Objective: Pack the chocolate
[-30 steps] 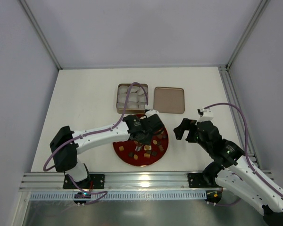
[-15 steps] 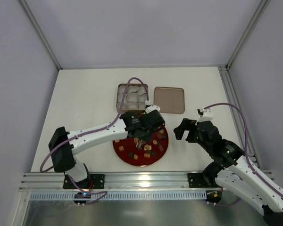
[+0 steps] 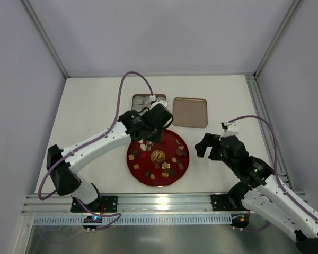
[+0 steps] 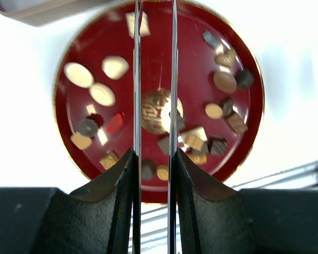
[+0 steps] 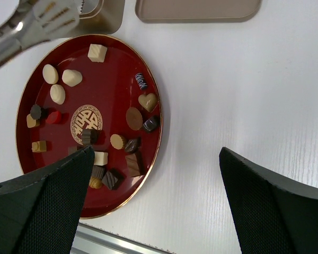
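The chocolate (image 5: 133,118) lies loose on a round red plate (image 5: 111,79) at mid-table (image 3: 95,116), most pieces on its near and right parts, cream ovals to the left. A gold emblem marks the plate's centre; its pattern is not readable as writing. The left gripper (image 4: 153,156) squeezes metal tongs (image 4: 137,79), their arms narrow and parallel, above the plate's far edge; whether they hold a piece cannot be told. Just beyond stand a gold tin (image 3: 135,97) and its lid (image 3: 190,112). The right gripper (image 5: 156,152) hangs spread wide, with nothing in it, right of the plate.
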